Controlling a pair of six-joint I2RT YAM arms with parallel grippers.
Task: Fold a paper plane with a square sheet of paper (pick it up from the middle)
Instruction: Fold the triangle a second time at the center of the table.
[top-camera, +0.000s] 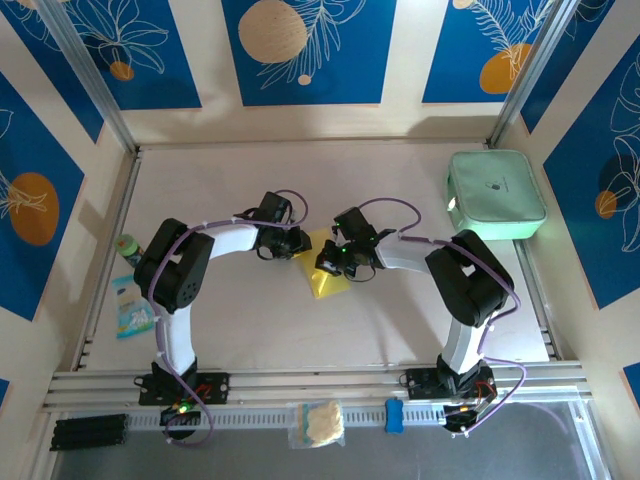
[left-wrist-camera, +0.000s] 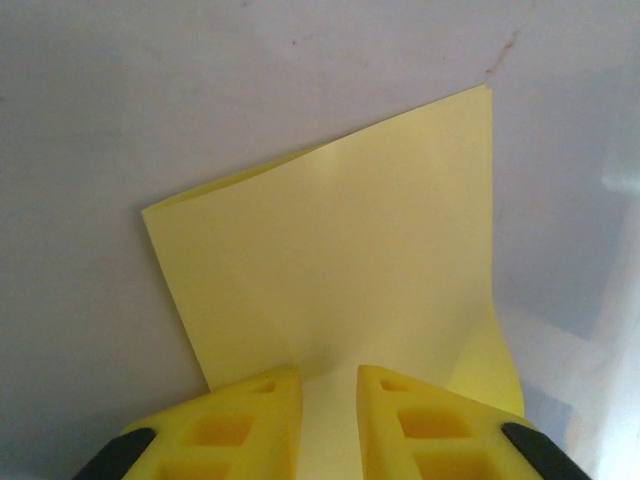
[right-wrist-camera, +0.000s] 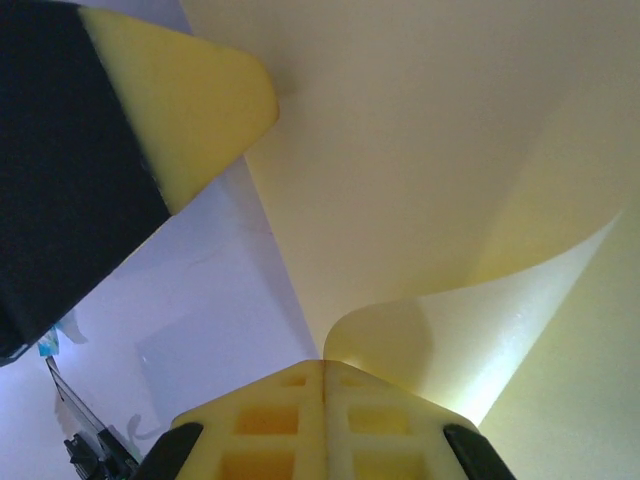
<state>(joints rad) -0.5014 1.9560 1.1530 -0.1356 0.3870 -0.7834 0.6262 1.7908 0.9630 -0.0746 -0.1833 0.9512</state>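
The square sheet of paper (top-camera: 325, 283) lies yellow on the table between both arms. In the left wrist view the sheet (left-wrist-camera: 340, 250) has one layer folded over another. My left gripper (left-wrist-camera: 330, 385) stands over its near edge, a narrow gap between the fingers and paper showing through it. My right gripper (right-wrist-camera: 323, 365) is shut, and a curled flap of the sheet (right-wrist-camera: 450, 340) rises from its tips. A left fingertip (right-wrist-camera: 200, 100) rests near the paper's far side. From above, the left gripper (top-camera: 297, 245) and right gripper (top-camera: 328, 262) nearly meet. The paper plane is not yet finished.
A mint-green case (top-camera: 495, 193) sits at the back right. A cream wad in a clear bag (top-camera: 318, 423) and a small blue object (top-camera: 394, 415) lie on the front rail. A packet (top-camera: 132, 305) and a green cap (top-camera: 127, 245) are at the left edge.
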